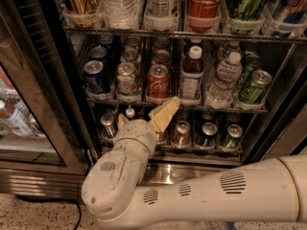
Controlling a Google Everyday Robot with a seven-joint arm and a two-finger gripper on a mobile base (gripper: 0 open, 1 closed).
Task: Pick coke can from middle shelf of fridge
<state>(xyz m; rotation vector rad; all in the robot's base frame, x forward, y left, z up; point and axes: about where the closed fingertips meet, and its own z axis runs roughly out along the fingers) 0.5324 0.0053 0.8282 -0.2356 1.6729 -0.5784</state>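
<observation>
The coke can (158,82) is small and red with a silver top. It stands upright at the front of a lane on the middle shelf (144,102) of the fridge (283,123). My gripper (143,117) is just below that shelf's front edge, in front of the bottom shelf and slightly below the can. Its tan fingers (164,113) are spread apart and hold nothing. My white arm runs in from the lower right and hides part of the bottom shelf.
On the middle shelf, a white-and-green can (126,78) and a blue can (97,75) stand left of the coke can. A brown bottle (192,73), a water bottle (223,80) and a green can (254,86) stand right. A tall Coca-Cola container (204,4) is above. The glass door (29,109) stands shut at left.
</observation>
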